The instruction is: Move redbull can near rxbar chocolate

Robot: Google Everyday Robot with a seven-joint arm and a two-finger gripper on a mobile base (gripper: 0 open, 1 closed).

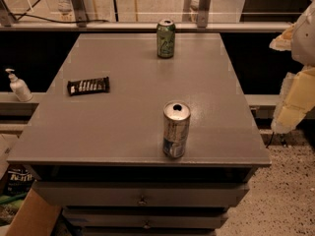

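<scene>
Grey drawer fronts sit nearest me at the bottom of the view, two of them shut, each with a small round knob [142, 199], so I see nothing of what they hold; above them a dark slot runs under the tabletop. At the lower left a brown cardboard edge [24, 215] pokes in, and I cannot make out what lies beside it. On the grey table [123, 132] the redbull can [176, 129] stands upright just back from the front edge, a little right of centre, its shiny top facing me with the dark opening showing; whether there is any drink inside I cannot tell. Further back and well to the left, the rxbar chocolate [88, 86] lies flat in its dark wrapper with white lettering, its long side roughly parallel to the table's front edge, well apart from the can. Off the table to the left, a white pump bottle [18, 86] stands on a low ledge. At the right edge of my view, beyond the table's side and above the speckled floor, I see the pale yellow and white gripper [294, 97]; it touches nothing, and I cannot tell whether it is open or closed. At the far edge of the table a green can [166, 38] stands upright, its top also opened. Behind it runs a metal rail [123, 26] with upright posts.
</scene>
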